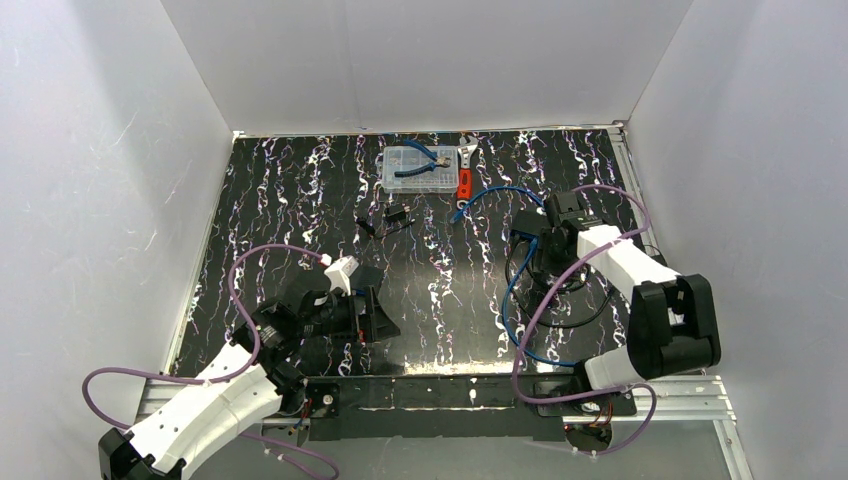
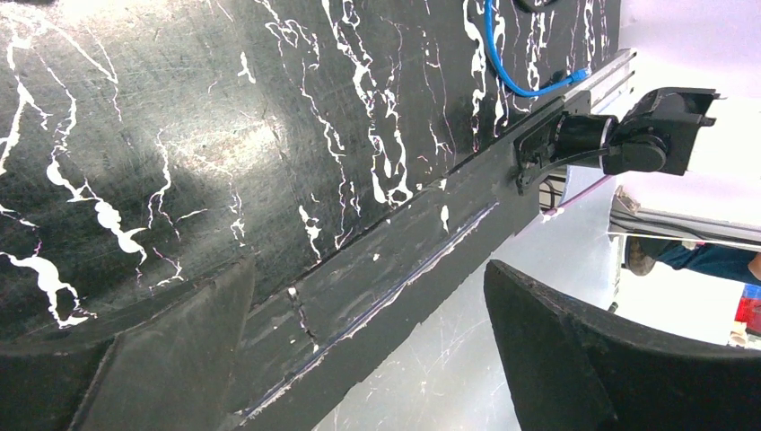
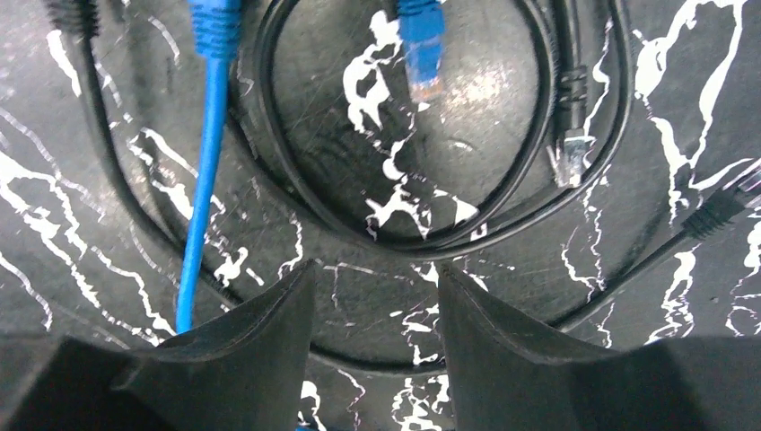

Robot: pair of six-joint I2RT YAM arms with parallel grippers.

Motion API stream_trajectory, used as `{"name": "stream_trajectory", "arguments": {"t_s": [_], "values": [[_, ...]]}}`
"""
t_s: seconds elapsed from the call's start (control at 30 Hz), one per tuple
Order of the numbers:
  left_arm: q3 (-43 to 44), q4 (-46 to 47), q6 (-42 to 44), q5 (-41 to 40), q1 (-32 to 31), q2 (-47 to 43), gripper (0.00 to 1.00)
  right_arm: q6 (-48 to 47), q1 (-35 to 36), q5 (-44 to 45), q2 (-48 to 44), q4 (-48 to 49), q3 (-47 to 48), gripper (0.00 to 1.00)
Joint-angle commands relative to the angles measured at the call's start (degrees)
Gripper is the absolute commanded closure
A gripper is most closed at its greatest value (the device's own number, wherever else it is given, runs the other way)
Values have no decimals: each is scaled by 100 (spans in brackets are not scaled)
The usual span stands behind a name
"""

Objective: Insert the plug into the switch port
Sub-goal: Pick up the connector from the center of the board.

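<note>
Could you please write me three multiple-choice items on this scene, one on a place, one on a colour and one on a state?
1. Where on the table is the clear parts box?
A. at the far edge, near the middle
B. at the near edge
C. at the left edge

2. What colour is the plug lying ahead of the right gripper?
A. red
B. blue
C. yellow

3. How is the right gripper?
A. shut on the plug
B. open, holding nothing
C. shut on the clear parts box

Key:
1 A, the top view shows it close to the back wall.
2 B, it is blue in the right wrist view.
3 B, its jaws stand apart with nothing gripped between them.
</note>
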Motion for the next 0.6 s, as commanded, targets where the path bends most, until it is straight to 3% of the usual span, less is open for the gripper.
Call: {"name": "stream_trajectory", "arguments": {"t_s": [0.0, 0.57], "values": [[-84, 131, 72, 151, -35, 69, 0, -286, -39, 123, 282, -21, 329, 41], [-105, 185, 65, 207, -33, 109, 0, -849, -39, -936, 1180, -126, 612, 45]]}}
